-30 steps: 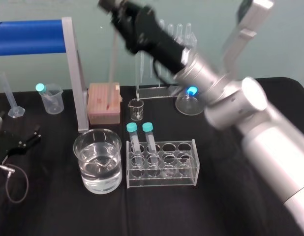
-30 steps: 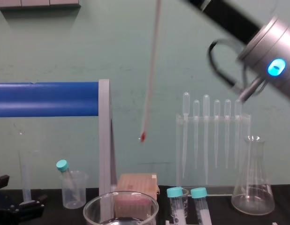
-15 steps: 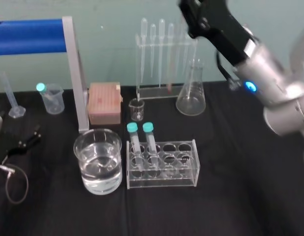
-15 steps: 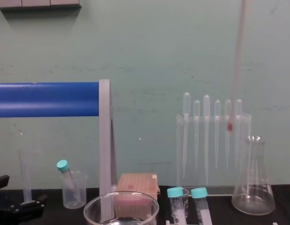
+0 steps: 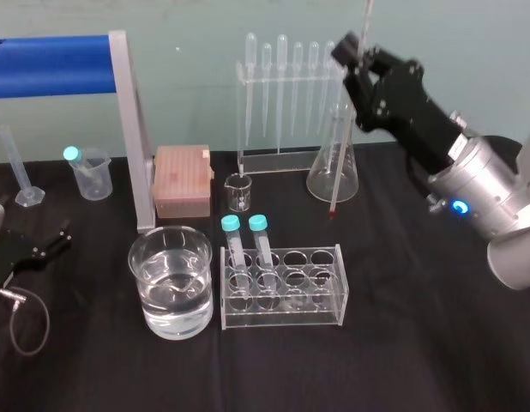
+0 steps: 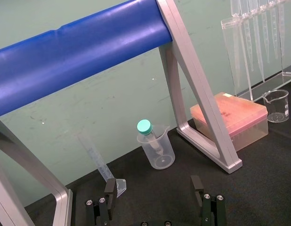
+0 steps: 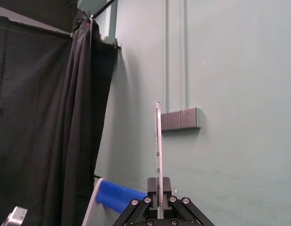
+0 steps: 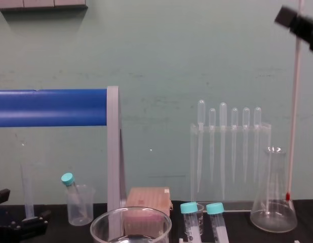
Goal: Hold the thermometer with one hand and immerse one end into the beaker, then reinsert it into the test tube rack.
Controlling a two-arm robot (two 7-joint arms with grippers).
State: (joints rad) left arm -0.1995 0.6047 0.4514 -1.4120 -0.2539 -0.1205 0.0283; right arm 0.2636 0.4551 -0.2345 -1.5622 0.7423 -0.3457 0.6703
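Note:
My right gripper is shut on the thermometer, a long thin whitish rod that hangs almost upright. Its red tip hovers above the table in front of the conical flask, to the right of and behind the test tube rack. The chest view shows the rod hanging from the gripper beside the flask. In the right wrist view the scale rises from between the fingers. The wide beaker, holding water, stands left of the rack. My left gripper rests open at the far left.
A pipette stand is at the back, with a small glass beaker and a pink box in front of it. A blue bar on a grey frame, a plastic beaker and a measuring cylinder stand at left.
My right arm has swung from above the pink box to the right and come down. The thermometer went with it, and its tip now hangs low by the conical flask.

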